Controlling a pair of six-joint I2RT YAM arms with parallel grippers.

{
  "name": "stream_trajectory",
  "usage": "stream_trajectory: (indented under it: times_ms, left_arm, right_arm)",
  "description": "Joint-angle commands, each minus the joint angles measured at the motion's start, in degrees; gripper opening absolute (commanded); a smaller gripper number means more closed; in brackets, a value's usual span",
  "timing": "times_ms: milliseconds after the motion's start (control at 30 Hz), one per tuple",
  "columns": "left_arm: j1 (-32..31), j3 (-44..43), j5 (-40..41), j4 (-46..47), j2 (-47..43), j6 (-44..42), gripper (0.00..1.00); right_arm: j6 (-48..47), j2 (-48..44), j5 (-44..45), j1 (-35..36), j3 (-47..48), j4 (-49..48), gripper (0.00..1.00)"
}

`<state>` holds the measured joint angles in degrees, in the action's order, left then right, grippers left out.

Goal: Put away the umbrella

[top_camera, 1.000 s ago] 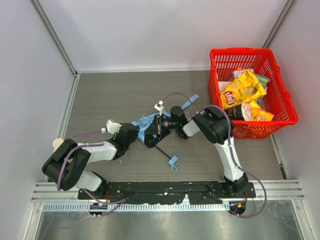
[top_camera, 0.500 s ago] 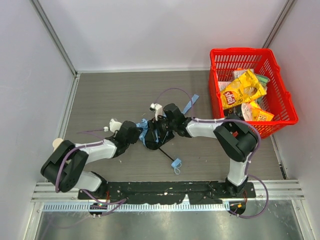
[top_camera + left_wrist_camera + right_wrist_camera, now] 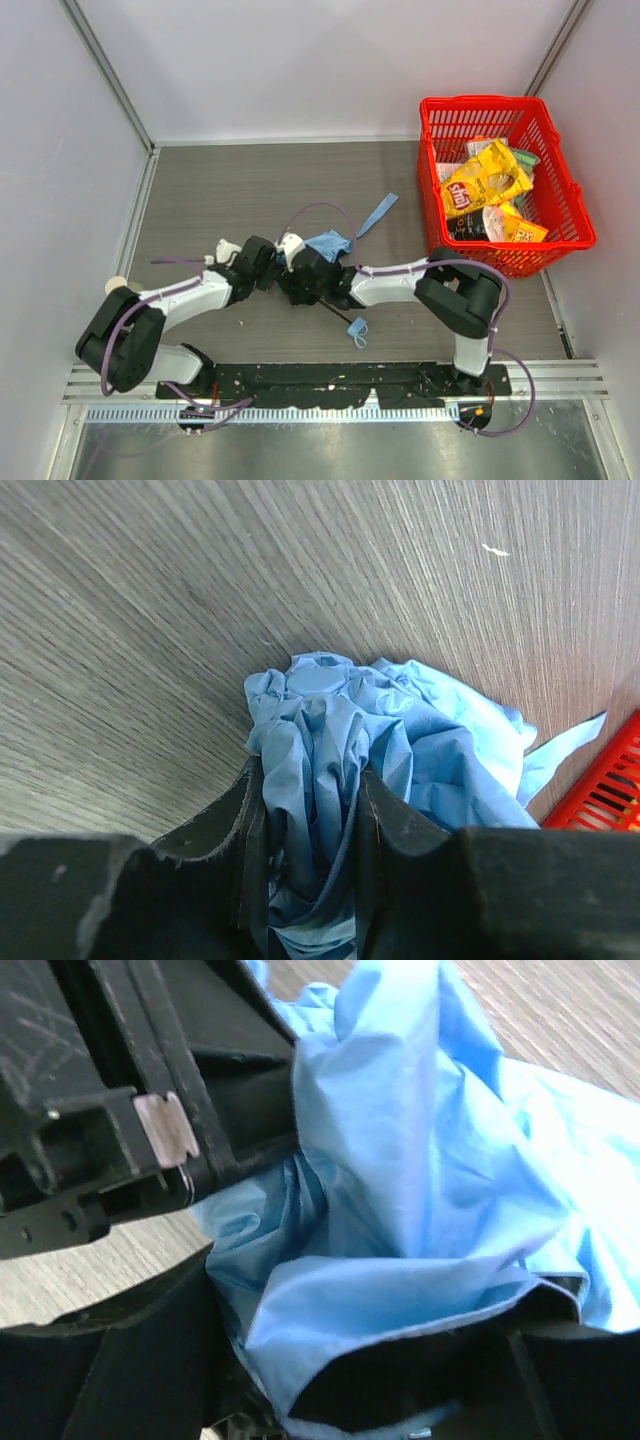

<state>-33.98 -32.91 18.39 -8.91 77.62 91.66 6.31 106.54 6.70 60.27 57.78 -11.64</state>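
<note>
Near the middle of the tabletop [image 3: 220,190], a little toward its near edge, the sky-blue umbrella [image 3: 328,243] lies as a crumpled heap of fabric with both arms crowded over it. Its thin black shaft [image 3: 335,308] sticks out toward the near edge and ends in the small blue handle [image 3: 357,328] with its loop. A flat blue strap [image 3: 378,212] trails the other way, toward the far right corner.

The left gripper [image 3: 310,815] is pinched narrow on a bunched fold of the fabric, with cloth squeezed between its two black fingers [image 3: 245,820] and spilling out beyond them. The right gripper [image 3: 340,1360] stands wide, its fingers far apart at either side of the wrist view. Loose folds of the umbrella are draped across the gap and not visibly clamped. In that same view the black body of the left arm's claw fills the upper left corner, hard against the cloth.

From above, the two wrists all but meet over the heap and hide much of it, and purple cables [image 3: 320,208] arch over the same spot.

Along the right edge, well apart from the umbrella, a red plastic basket [image 3: 480,101] holds snack packets, a yellow chip bag [image 3: 485,180] uppermost.
</note>
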Motion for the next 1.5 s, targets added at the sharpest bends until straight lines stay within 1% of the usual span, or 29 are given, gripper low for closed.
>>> stream_trajectory:
  times_ms: [0,33,67,100,133,167,200,233,267,300,333,367,467,500,533,600,633,667,700,733,767,833,900,1000,1100,1167,1233,1333,1467]
  left_arm:
    - [-0.7,-1.2,-1.1,-10.6,1.8,1.6,0.0]
    - [-1.1,-1.0,-0.5,-11.0,1.2,2.1,0.0]
    - [-1.1,-0.9,0.1,-11.4,0.8,2.4,0.0]
    - [-1.2,-0.8,0.6,-11.9,0.1,2.6,0.0]
    - [-1.2,-0.7,1.0,-12.4,-0.7,2.6,0.0]
    - [-1.2,-0.2,1.6,-12.6,-1.8,2.9,0.0]
    - [-1.1,0.5,2.3,-12.3,-2.9,3.3,0.0]
    - [-1.2,1.7,2.6,-11.3,-4.3,4.0,0.0]
    - [-1.2,2.8,3.0,-10.2,-5.9,4.6,0.0]
    - [-1.3,3.9,3.3,-9.0,-7.1,5.0,0.0]
    - [-1.1,4.7,3.9,-8.2,-8.0,4.9,0.0]
    - [-1.2,4.9,4.5,-8.4,-8.6,4.8,0.0]
    - [-1.2,5.0,5.2,-8.4,-9.9,4.4,0.0]
    - [-1.2,5.4,5.0,-7.6,-10.2,4.1,0.0]
    - [-1.2,5.7,4.8,-6.8,-10.7,3.3,0.05]
    - [-1.2,6.1,5.0,-5.9,-12.4,1.2,0.35]
    - [-1.2,6.5,5.5,-5.9,-13.8,0.4,0.51]
    - [-1.2,7.4,6.6,-5.5,-15.5,-0.6,0.62]
    - [-1.1,8.4,7.4,-4.6,-17.1,-1.8,0.7]
    - [-1.1,10.0,7.9,-2.7,-19.2,-3.1,0.93]
    - [-1.0,11.7,8.1,-0.8,-21.1,-3.7,1.0]
    - [-1.1,14.4,8.2,3.0,-24.8,-5.6,1.0]
    - [-1.0,16.0,8.4,4.3,-27.3,-6.5,0.99]
    - [-0.7,18.7,8.2,10.3,-27.8,-6.8,1.0]
    - [-0.2,18.5,8.2,16.2,-25.3,-8.5,1.0]
    - [0.7,17.2,6.3,19.9,-22.2,-9.7,1.0]
    - [1.5,15.3,4.5,22.8,-18.6,-11.0,1.0]
    - [2.6,12.5,3.8,22.5,-13.6,-11.0,1.0]
    - [3.3,10.2,5.6,16.0,-7.9,-5.6,1.0]
  right_arm:
    - [-7.2,4.4,23.8,8.3,0.0,-6.0,0.7]
    - [-7.3,6.5,27.4,9.7,0.1,-7.1,0.68]
    - [-7.7,7.3,32.6,10.6,0.0,-7.6,0.61]
    - [-7.6,8.7,35.5,11.6,-0.4,-8.7,0.54]
    - [-7.2,9.0,37.6,11.9,-0.8,-9.1,0.39]
    - [-6.6,9.6,37.8,11.9,-2.2,-10.6,0.31]
    - [-6.3,9.6,38.1,11.6,-3.2,-11.7,0.18]
    - [-6.3,9.9,37.9,11.5,-5.0,-13.9,0.12]
    - [-6.3,10.1,35.9,10.7,-5.6,-14.3,0.01]
    - [-6.3,10.2,34.0,10.3,-6.4,-14.9,0.01]
    - [-6.4,10.1,29.6,9.3,-7.2,-15.9,0.01]
    - [-6.3,9.8,23.5,8.6,-8.4,-17.5,0.01]
    - [-4.0,9.5,11.5,3.6,-10.3,-20.0,0.01]
    - [-3.5,9.2,4.5,2.6,-10.7,-21.0,0.01]
    - [-3.0,8.9,1.3,0.4,-10.8,-21.7,0.01]
    - [-1.0,9.1,-10.5,-3.7,-10.5,-22.8,0.01]
    - [0.9,9.8,-17.9,-5.1,-10.1,-22.8,0.01]
    - [1.5,10.8,-20.8,-7.6,-9.4,-23.2,0.01]
    - [2.8,11.5,-28.3,-8.7,-8.7,-22.6,0.01]
    - [3.8,13.1,-32.2,-10.9,-6.5,-21.1,0.01]
    - [5.1,13.9,-35.9,-12.0,-5.6,-20.4,0.01]
    - [8.3,15.4,-42.1,-13.9,-4.4,-20.7,0.01]
    - [12.0,16.8,-46.7,-15.6,-4.4,-22.6,0.01]
    - [20.0,20.4,-52.7,-17.5,-3.3,-25.9,0.01]
    - [25.8,24.0,-56.5,-18.6,-1.5,-28.1,0.01]
    - [30.0,25.1,-58.0,-19.0,-1.2,-31.3,0.01]
    - [32.3,25.9,-59.3,-19.7,-0.6,-31.9,0.01]
    - [32.5,26.4,-60.0,-20.5,0.1,-31.0,0.01]
    - [33.5,26.5,-61.4,-20.5,0.1,-32.4,0.01]
